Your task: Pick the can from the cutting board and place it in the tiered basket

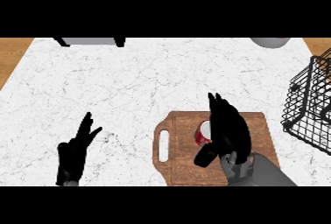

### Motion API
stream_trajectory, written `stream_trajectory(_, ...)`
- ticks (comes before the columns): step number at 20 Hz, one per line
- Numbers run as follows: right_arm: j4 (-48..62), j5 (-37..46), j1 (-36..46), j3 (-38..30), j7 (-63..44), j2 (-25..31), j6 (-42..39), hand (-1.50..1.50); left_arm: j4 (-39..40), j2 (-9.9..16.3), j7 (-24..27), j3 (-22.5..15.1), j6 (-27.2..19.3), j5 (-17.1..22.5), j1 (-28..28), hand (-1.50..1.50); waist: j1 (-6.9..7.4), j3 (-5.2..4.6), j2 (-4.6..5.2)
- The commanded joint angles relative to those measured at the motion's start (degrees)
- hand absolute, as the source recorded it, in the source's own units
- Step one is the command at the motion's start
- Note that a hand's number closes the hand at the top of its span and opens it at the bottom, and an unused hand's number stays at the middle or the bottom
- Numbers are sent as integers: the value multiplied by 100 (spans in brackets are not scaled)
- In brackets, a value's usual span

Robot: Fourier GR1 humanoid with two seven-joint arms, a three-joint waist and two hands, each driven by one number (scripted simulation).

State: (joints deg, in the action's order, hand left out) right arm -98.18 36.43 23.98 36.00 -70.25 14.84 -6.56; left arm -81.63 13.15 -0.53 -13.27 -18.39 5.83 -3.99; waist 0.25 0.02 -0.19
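- You saw the right hand (227,131) as matte black, with long, tapering fingers ending in narrow tips and a thick, rounded thumb.
- Its forearm (265,173) was smooth mid-grey with a broad, rounded casing that widened towards the lower edge.
- At the wrist you had a darker grey section with small black markings.
- The left hand (74,151) was the same flat black, slim and pointed at the fingertips, with only a sliver of grey at its base.

No legible text, label, brand, number or sign on anything here.
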Motion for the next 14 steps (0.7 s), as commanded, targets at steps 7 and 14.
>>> stream_trajectory(7, 165, -93, 57, -298, -1355, -489, -1004, -150, -227, 47, -285, 32, -53, -86, -82, 0, -27, -6, -7)
stream_trajectory(14, 1039, 132, 180, -452, -965, -875, -945, -150, 113, -84, -217, 44, -35, -166, 91, 0, -2, -7, 21)
